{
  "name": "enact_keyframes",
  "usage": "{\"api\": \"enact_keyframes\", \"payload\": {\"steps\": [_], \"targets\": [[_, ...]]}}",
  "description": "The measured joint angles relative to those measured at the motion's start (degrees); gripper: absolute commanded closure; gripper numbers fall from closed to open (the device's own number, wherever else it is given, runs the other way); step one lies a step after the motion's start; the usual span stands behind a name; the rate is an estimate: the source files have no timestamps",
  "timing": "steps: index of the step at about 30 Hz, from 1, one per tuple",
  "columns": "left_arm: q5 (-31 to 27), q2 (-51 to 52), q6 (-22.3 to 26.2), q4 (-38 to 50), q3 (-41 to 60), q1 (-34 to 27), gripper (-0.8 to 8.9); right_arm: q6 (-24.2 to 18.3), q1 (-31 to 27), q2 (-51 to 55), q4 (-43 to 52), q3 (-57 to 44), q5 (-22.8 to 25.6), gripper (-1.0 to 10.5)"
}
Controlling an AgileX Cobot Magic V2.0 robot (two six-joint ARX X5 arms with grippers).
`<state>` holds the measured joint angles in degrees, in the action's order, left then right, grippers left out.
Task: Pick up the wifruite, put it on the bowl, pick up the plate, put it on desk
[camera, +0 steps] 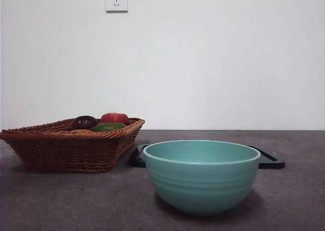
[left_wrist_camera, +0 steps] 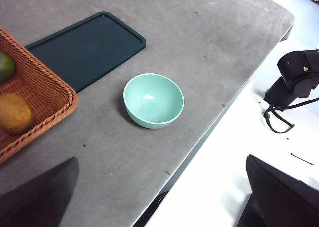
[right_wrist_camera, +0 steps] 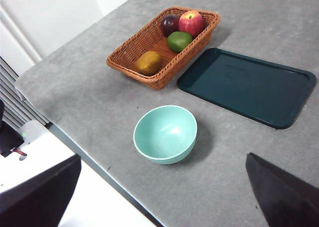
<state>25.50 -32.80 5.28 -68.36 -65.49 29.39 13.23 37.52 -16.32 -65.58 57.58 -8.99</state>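
The wifruite (right_wrist_camera: 148, 62) lies in the basket (right_wrist_camera: 130, 55) near the desk's (right_wrist_camera: 234, 172) far left corner, well apart from both grippers. The left gripper (left_wrist_camera: 159, 197) and right gripper (right_wrist_camera: 164, 197) hang high over the near edge, jaws spread wide, empty. The bowl (right_wrist_camera: 165, 133) stands empty by that edge, just beside the tray (right_wrist_camera: 246, 85).
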Motion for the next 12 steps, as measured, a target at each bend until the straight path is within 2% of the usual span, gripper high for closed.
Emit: {"api": "enact_keyframes", "payload": {"steps": [2, 3, 5, 6, 7, 8, 12], "targets": [[0.00, -0.02, 0.00, 0.00, 0.00, 0.00, 3.14, 0.00, 0.00, 0.02, 0.02, 0.00, 0.00, 3.6], [0.00, 0.00, 0.02, 0.00, 0.00, 0.00, 3.82, 0.00, 0.00, 0.02, 0.02, 0.00, 0.00, 4.1], [0.00, 0.00, 0.02, 0.00, 0.00, 0.00, 5.77, 0.02, 0.00, 0.02, 0.02, 0.00, 0.00, 6.6], [0.00, 0.00, 0.00, 0.00, 0.00, 0.00, 7.09, 0.00, 0.00, 0.02, 0.00, 0.00, 0.00, 8.6], [0.02, 0.00, 0.00, 0.00, 0.00, 0.00, 8.22, 0.00, 0.00, 0.02, 0.02, 0.00, 0.00, 9.6], [0.00, -0.02, 0.00, 0.00, 0.00, 0.00, 7.95, -0.02, 0.00, 0.02, 0.00, 0.00, 0.00, 9.2], [0.00, 0.00, 0.00, 0.00, 0.00, 0.00, 7.93, -0.26, 0.00, 0.02, 0.02, 0.00, 0.00, 9.2]]}}
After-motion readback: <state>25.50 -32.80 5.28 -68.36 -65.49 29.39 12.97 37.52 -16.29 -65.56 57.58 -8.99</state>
